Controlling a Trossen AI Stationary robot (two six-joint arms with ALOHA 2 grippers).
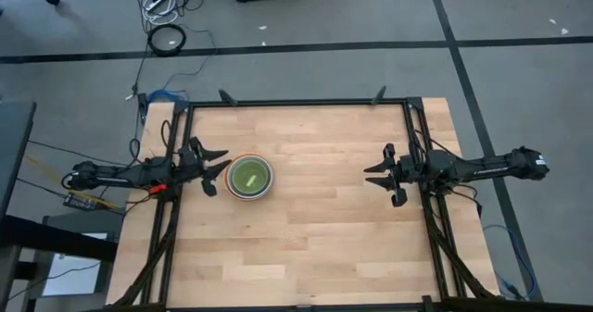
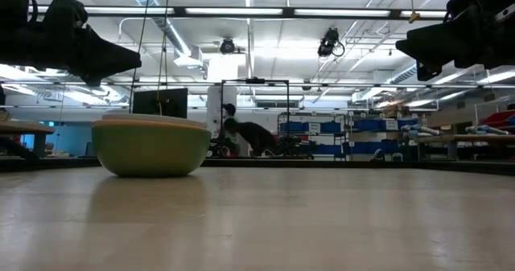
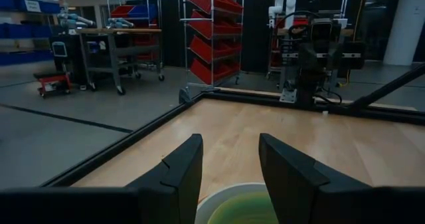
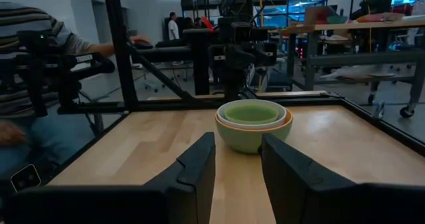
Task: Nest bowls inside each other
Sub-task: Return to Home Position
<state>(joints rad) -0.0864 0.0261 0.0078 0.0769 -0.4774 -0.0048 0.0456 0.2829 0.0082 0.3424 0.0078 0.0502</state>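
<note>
The bowls stand nested in one stack (image 1: 250, 176) on the wooden table, left of its middle. The outer sage green bowl (image 4: 254, 136) rests on the table by its base, with an orange rim and a white rim showing inside it around a greenish hollow. My left gripper (image 1: 215, 167) hangs open above the table just left of the stack, whose rim (image 3: 239, 201) shows below its fingers (image 3: 182, 164). My right gripper (image 1: 380, 175) hangs open near the table's right edge and points level at the stack (image 2: 151, 146) from far off. Neither touches anything.
A black frame (image 1: 296, 102) runs around the table's far, left and right sides. Bare wood (image 1: 315, 238) lies between the stack and my right gripper and toward the near edge. A person in a striped sleeve (image 4: 26, 24) stands beyond the table's near side.
</note>
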